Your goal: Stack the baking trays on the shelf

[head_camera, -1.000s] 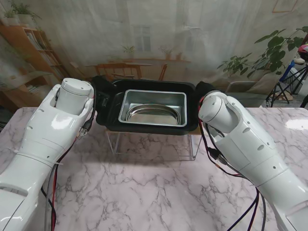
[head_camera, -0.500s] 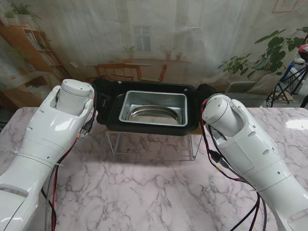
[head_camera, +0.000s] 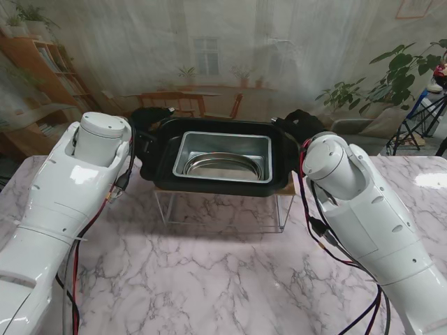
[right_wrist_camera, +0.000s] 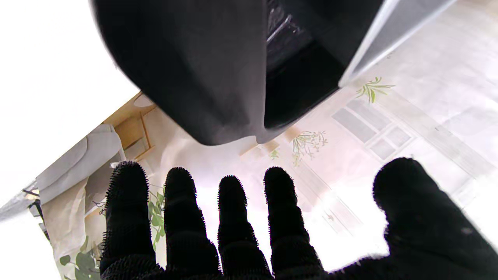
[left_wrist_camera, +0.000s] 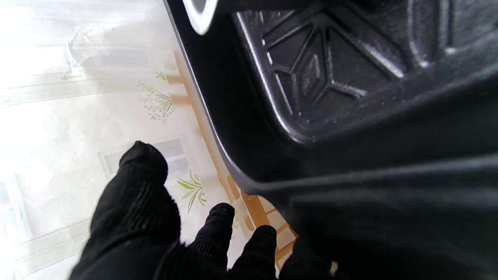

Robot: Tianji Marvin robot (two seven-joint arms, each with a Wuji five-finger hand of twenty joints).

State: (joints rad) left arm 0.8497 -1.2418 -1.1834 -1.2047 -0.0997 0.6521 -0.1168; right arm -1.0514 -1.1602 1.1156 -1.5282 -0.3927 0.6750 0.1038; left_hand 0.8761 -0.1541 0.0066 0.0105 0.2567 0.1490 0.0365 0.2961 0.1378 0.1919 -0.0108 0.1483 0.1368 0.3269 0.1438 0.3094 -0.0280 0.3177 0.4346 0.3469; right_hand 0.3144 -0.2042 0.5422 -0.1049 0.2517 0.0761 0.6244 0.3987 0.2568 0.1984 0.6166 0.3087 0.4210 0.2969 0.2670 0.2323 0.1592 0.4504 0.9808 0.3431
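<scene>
Now both black-gloved hands, the left hand (head_camera: 144, 117) and the right hand (head_camera: 299, 120), have let go and spread open, empty, beside the black rectangular baking tray (head_camera: 162, 162), which rests with its nested steel pans on the clear acrylic shelf (head_camera: 167, 207), so stacking looks done.

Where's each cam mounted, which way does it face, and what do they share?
Stand: above the shoulders, facing down at the table; sees black tray holding a steel tray on the shelf, plus both arms.
Left wrist: along the left hand; black tray close, fingers spread.
Right wrist: along the right hand; tray end, fingers spread.
Shared: all three see the black tray.
</scene>
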